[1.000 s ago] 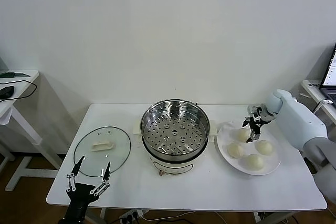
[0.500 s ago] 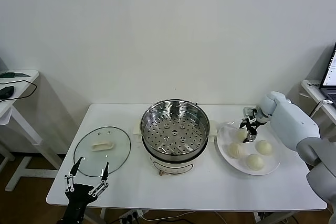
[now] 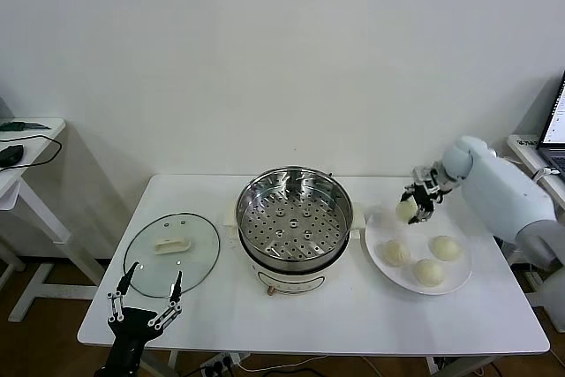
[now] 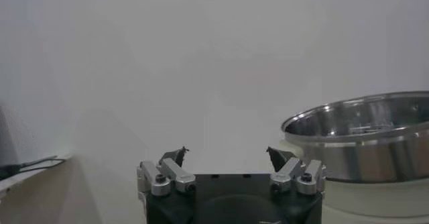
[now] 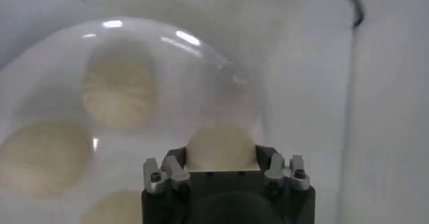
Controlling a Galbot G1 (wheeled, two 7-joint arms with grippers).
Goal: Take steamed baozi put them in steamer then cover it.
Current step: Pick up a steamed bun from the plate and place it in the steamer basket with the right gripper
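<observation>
My right gripper (image 3: 412, 208) is shut on one cream-white baozi (image 3: 405, 211), held in the air over the back edge of the white plate (image 3: 374, 234). In the right wrist view that baozi (image 5: 220, 147) fills the gap between the jaws of the right gripper (image 5: 221, 157). Three more baozi (image 3: 395, 253) (image 3: 444, 247) (image 3: 429, 272) lie on the plate. The steamer (image 3: 295, 217) stands with nothing in it at the table's middle. The glass cover (image 3: 171, 252) lies flat to its left. My left gripper (image 3: 145, 300) hangs open at the front left edge, nothing between its fingers.
A side table with cables (image 3: 19, 143) stands at the far left. A laptop (image 3: 554, 125) sits on a stand at the far right. The left wrist view shows the steamer's shiny wall (image 4: 365, 135) off to one side.
My right gripper has shut on a baozi and raised it off the plate, shifting slightly towards the steamer. The left arm has barely moved.
</observation>
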